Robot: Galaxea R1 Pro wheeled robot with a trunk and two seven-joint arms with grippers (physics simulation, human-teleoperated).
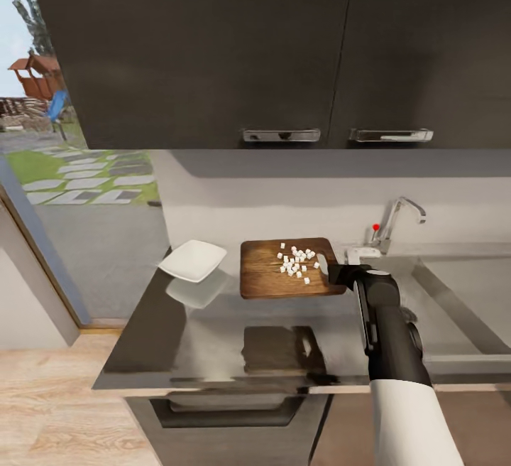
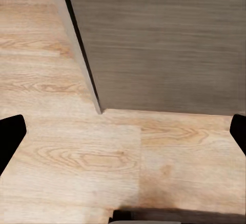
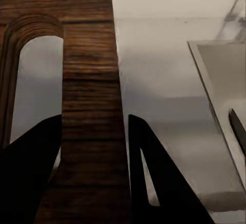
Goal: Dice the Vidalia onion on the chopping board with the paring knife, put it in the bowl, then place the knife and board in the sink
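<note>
Presently the right end effector (image 3: 92, 167), jaws closed, holds the handle-slot end of the board (image 1: 266, 278), whose long axis runs 9-to-3 above the bench (image 1: 199, 345), dice (image 1: 297, 261) on it, bowl (image 1: 193, 260) at 9 o'clock.

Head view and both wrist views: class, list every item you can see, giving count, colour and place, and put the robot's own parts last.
Rectangular wooden chopping board: one, brown, held above countertop beside sink.
Diced onion pieces: many, white, on board.
Shallow squarish bowl: one, white, on the board's other side from the sink.
Smooth reflective countertop: one, grey.
Stainless-steel sink: one, silver, with chrome tap.
Wall cabinets: dark, above.
Wooden floor: light.
Right gripper: black, holding the board's edge by the slot.
Left gripper: black, over the floor.
</note>
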